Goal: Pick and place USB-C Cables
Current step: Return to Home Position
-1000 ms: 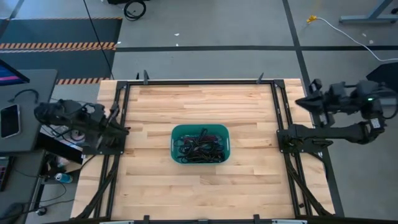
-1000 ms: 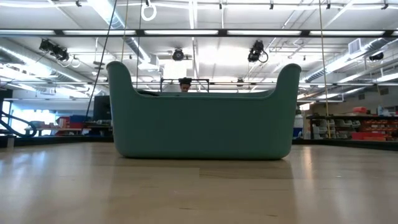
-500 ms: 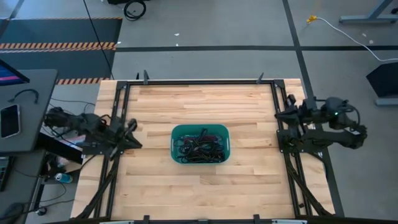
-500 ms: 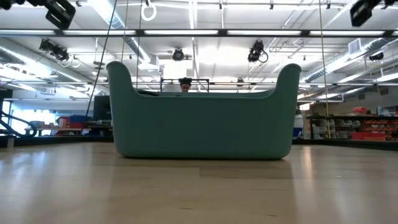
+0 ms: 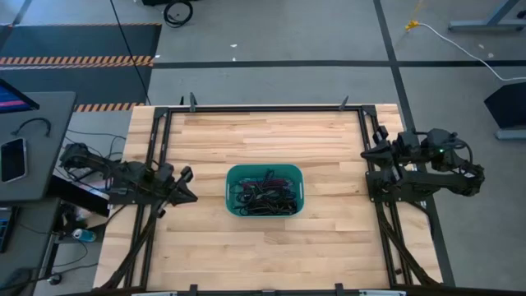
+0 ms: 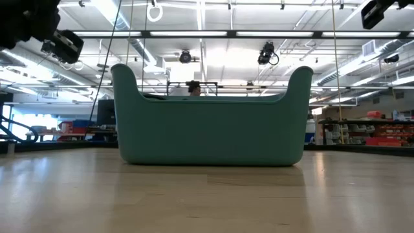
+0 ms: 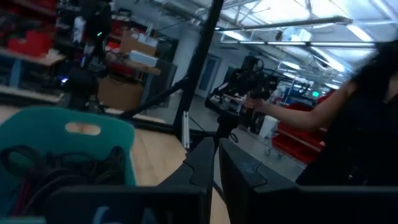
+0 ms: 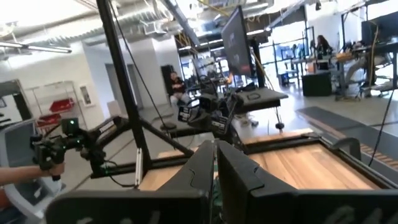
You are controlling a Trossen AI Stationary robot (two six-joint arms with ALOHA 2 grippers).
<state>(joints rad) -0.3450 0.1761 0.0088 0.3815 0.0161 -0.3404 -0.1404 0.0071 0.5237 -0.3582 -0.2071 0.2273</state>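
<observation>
The USB-C cables [image 5: 263, 196] lie in a dark tangle inside the teal bin [image 5: 233, 174], which stands on the wooden table's middle. The left wrist view also shows the cables [image 7: 59, 171] behind the bin's wall [image 7: 37, 127]. My left gripper [image 5: 186, 194] hangs shut just left of the bin, above the table, pointing at it; in the low view it [image 6: 65, 45] is high on the left. My right gripper [image 5: 374, 145] is shut over the table's right rail, well away from the bin.
Black frame rails [image 5: 263, 108] run along the table's far, left and right sides. Bare wood [image 5: 263, 247] lies all around the bin. A desk with a phone [image 5: 11, 159] stands left of the table. A person's arm [image 7: 298, 115] shows in the room beyond.
My left gripper has come down and moved toward the bin, staying shut. My right gripper has come down and gone toward the table's left, from outside the right rail to over it, then held still. The bin and cables have not moved.
</observation>
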